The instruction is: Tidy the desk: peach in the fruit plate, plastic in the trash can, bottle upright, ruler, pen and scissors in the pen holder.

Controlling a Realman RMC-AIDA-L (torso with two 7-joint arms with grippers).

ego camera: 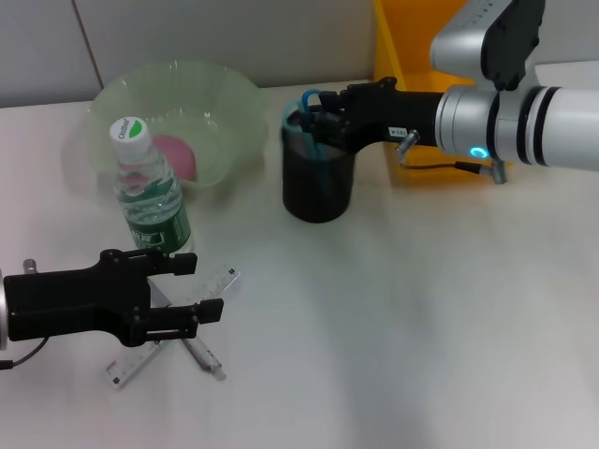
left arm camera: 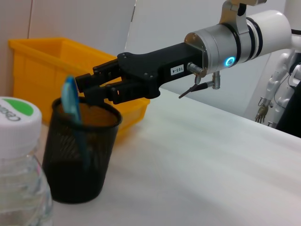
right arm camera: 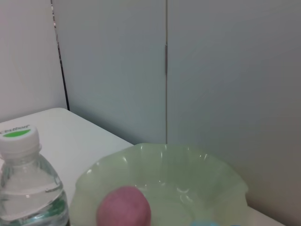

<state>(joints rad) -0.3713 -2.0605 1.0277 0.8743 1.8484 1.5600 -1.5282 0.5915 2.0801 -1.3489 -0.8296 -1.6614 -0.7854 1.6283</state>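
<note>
The pink peach (ego camera: 175, 155) lies in the pale green fruit plate (ego camera: 229, 98), and shows again as the peach (right arm camera: 123, 207) in the right wrist view. Just in front of the plate the bottle (ego camera: 150, 192) stands upright. My right gripper (ego camera: 319, 117) hovers open over the rim of the black mesh pen holder (ego camera: 318, 187), where blue-handled scissors (left arm camera: 71, 101) stand. Near the table's front left, my left gripper (ego camera: 198, 288) is open above the clear ruler (ego camera: 223, 281), which crosses a thin pen (ego camera: 206, 360). The plastic is out of view.
The yellow trash can (ego camera: 402, 47) stands behind the pen holder at the back, partly hidden by my right arm. White table stretches across the front and right.
</note>
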